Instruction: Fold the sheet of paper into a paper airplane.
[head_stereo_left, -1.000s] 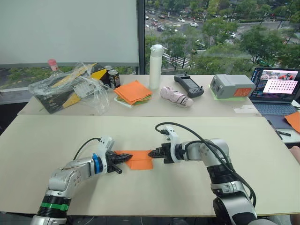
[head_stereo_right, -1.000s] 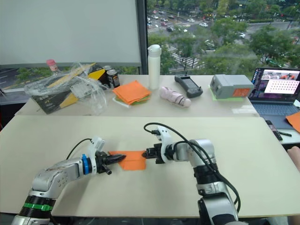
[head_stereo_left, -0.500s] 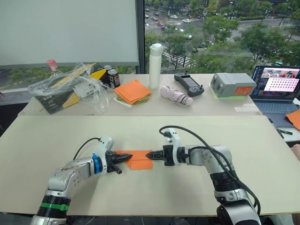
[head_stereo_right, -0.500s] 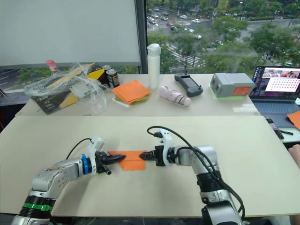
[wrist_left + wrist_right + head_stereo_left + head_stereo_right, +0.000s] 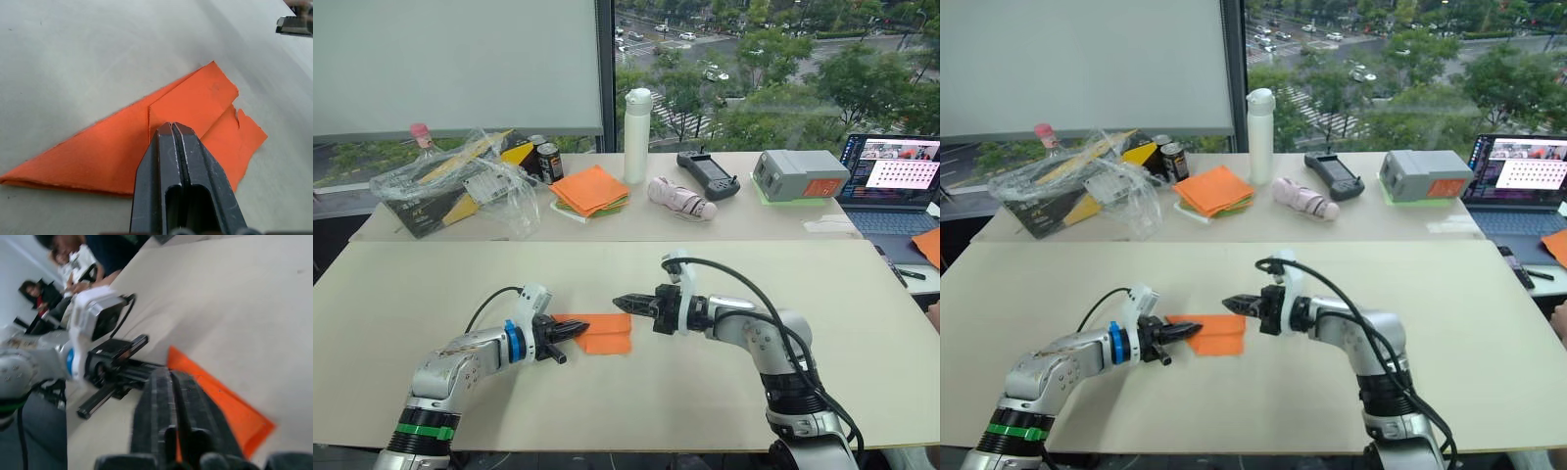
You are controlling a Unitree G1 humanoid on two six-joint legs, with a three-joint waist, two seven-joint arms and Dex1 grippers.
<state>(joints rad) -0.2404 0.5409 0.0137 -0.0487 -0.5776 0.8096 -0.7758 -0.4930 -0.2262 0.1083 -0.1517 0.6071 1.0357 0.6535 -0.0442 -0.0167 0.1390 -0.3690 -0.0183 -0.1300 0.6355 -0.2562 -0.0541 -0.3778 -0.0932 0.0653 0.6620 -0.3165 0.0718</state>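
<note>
— Orange and already creased narrow: sheet of paper (image 5: 600, 333) lying flat on the near table (image 5: 724, 294), close to its front-middle. Long axis running left to right, between the two arms.

— And pinned by what?

— Left gripper (image 5: 579, 330), fingers pressed together with no gap, tips resting on the paper's left end. From the left wrist view, tips sitting right at the edge of a folded flap (image 5: 195, 100), seemingly pressing it down rather than pinching it. Hard to say whether any layer sits between the fingers.

— Right side?

— Right gripper (image 5: 621, 302), fingers likewise closed to a point, empty, hanging just past the paper's far right corner, clear of the sheet.

— So nearer arm?

— Left, in contact already. Right near but apart, aimed along the long axis toward the left one.

— Next move depending on?

— Probably on bringing the right tips down onto the loose right end, lying just toward the robot from them, while the left anchors. Risk of the thin sheet sliding or tearing further at the ragged edge.
</note>
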